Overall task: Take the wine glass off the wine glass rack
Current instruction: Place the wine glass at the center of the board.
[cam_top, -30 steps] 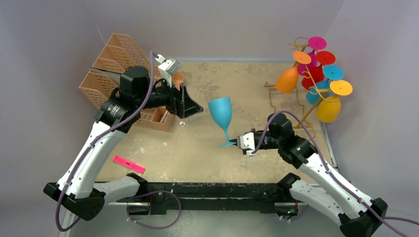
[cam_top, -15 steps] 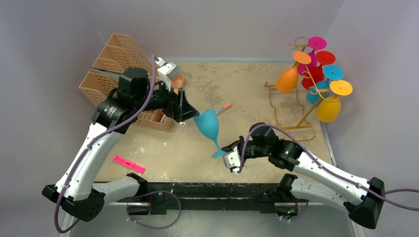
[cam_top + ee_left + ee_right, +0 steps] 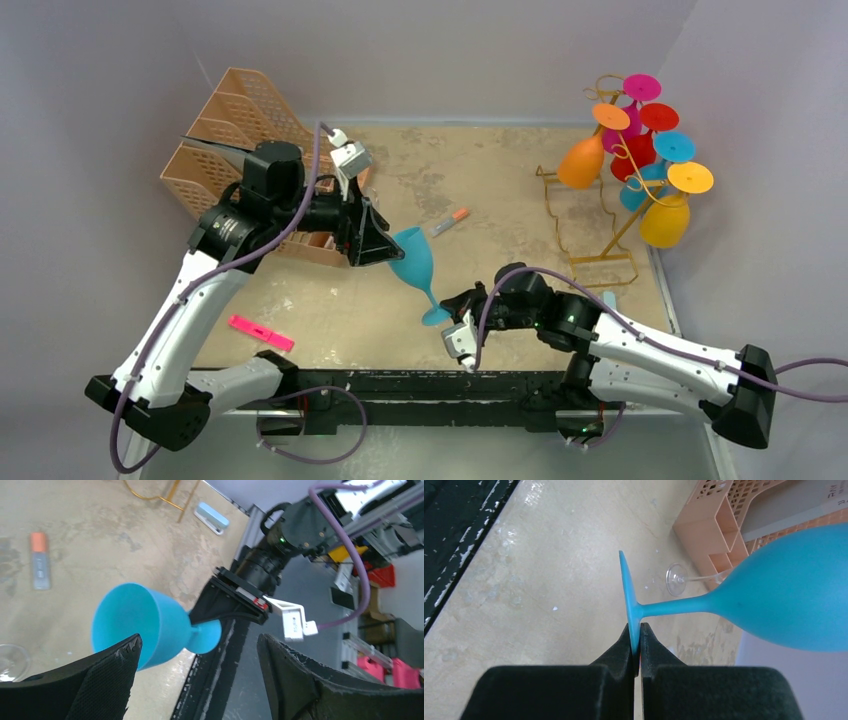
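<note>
My right gripper (image 3: 447,308) is shut on the round foot of a blue wine glass (image 3: 414,264) and holds it tilted above the table's near middle. In the right wrist view the fingers (image 3: 646,645) pinch the foot edge of the blue wine glass (image 3: 794,600). My left gripper (image 3: 378,243) is open, its jaws wide, and one jaw is right beside the bowl's rim. In the left wrist view the blue wine glass (image 3: 145,622) lies ahead of the wide jaws of my left gripper (image 3: 197,652). The gold wine glass rack (image 3: 620,175) stands at the far right with several coloured glasses hanging on it.
A peach lattice file organiser (image 3: 235,135) stands at the far left behind my left arm. A clear glass (image 3: 679,579) lies on the table by it. A grey and orange marker (image 3: 447,221) lies mid-table, a pink marker (image 3: 261,333) near the front left.
My right gripper has carried the blue glass left and nearer, tilting its bowl toward my left gripper. My left gripper has shifted slightly nearer, and the bowl's rim now sits at its jaws.
</note>
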